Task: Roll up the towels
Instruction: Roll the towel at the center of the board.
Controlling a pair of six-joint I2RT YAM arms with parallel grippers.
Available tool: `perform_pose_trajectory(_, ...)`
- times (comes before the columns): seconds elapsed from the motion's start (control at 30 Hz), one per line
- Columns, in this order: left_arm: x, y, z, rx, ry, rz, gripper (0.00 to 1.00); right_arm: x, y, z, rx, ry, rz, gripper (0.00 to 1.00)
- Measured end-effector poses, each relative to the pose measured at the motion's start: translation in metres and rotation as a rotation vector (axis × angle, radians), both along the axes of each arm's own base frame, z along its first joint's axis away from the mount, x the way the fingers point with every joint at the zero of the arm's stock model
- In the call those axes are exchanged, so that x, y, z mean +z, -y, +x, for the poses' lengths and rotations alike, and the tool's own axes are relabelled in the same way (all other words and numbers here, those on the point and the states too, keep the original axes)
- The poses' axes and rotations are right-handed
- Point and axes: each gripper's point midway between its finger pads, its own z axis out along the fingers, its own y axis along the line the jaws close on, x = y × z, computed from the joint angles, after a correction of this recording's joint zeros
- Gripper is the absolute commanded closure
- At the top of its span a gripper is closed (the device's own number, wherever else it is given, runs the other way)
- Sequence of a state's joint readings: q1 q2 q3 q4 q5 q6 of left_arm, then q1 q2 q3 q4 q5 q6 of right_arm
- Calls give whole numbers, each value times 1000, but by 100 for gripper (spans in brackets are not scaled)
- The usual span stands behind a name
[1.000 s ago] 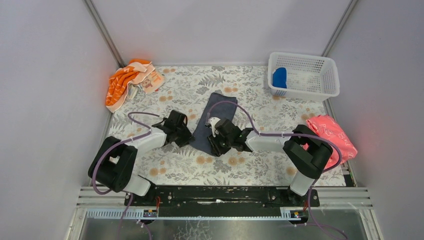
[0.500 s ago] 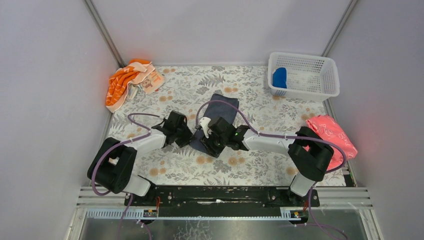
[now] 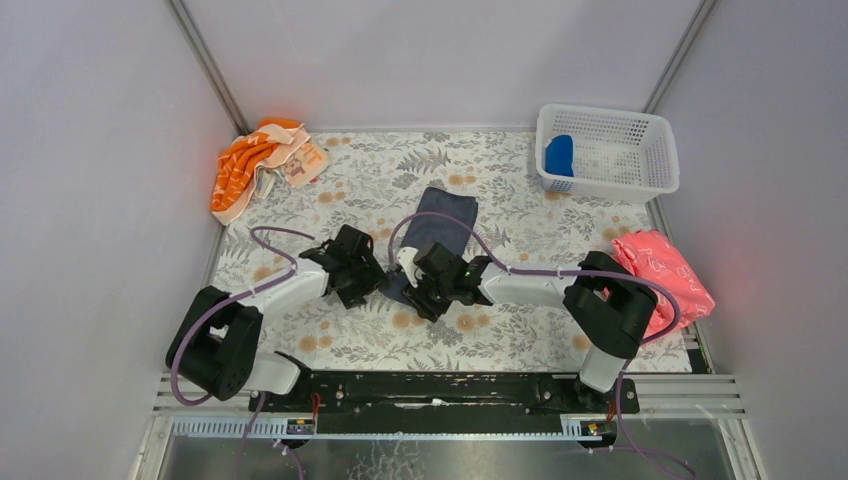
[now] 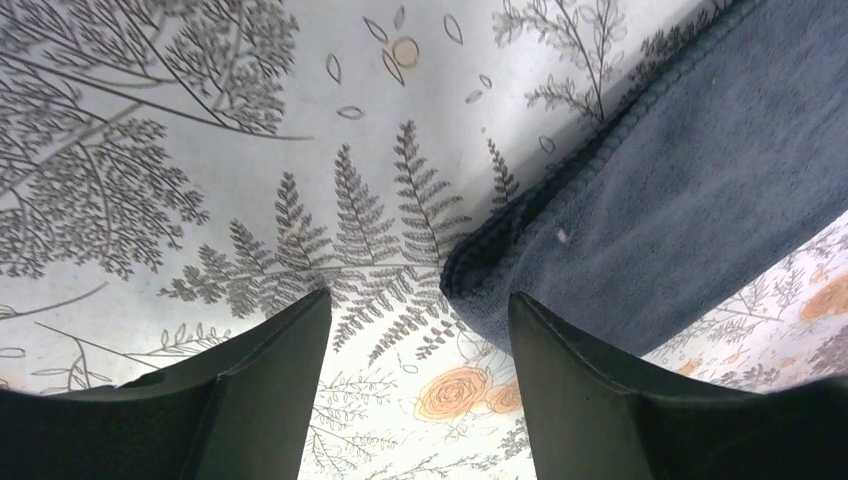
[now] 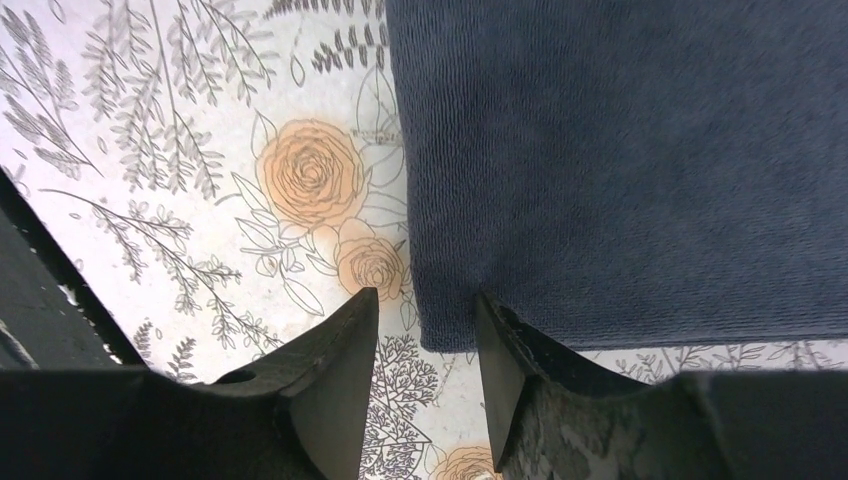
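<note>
The dark slate-grey towel (image 3: 440,222) lies flat and folded on the flowered table mat, its near end under both grippers. My left gripper (image 3: 368,283) is open just left of the towel's near-left corner (image 4: 480,270), with that corner between its fingers. My right gripper (image 3: 412,296) is open over the towel's near edge, the other near corner (image 5: 445,320) between its fingers; the towel fills the upper right of the right wrist view (image 5: 620,150). The bright blue towel (image 3: 559,155) lies in the white basket.
A white mesh basket (image 3: 640,135) stands at the back right. An orange and cream striped cloth (image 3: 255,165) lies bunched at the back left. A pink cloth (image 3: 665,270) lies at the right edge. Grey walls close in the mat on three sides.
My right gripper has hardly shifted, staying over the towel's near edge. My left gripper has shifted slightly nearer toward the near-left corner. The towel has not moved.
</note>
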State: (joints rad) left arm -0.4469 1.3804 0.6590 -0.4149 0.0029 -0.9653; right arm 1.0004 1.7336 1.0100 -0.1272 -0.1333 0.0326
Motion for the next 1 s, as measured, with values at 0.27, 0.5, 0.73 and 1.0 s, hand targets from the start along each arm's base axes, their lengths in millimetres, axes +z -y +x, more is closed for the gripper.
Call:
perform_pose_trajectory(0.27,0,14,-8,-49,-35,14,29,-14,10,-7,0,-2,-37,54)
perform_pose_trajectory(0.5,-2,21,-3,-59,-55,24,30,-16,9,-7,4,42,-59,55)
perform_pose_trajectory(0.73,-5,21,-2,-53,-80,49,42,-18,9,-6,9,86,-87,57)
perform_pose_trajectory(1.0,-15,12,-9,-43,-126,112,55,-19,3,-8,25,147,-110,59)
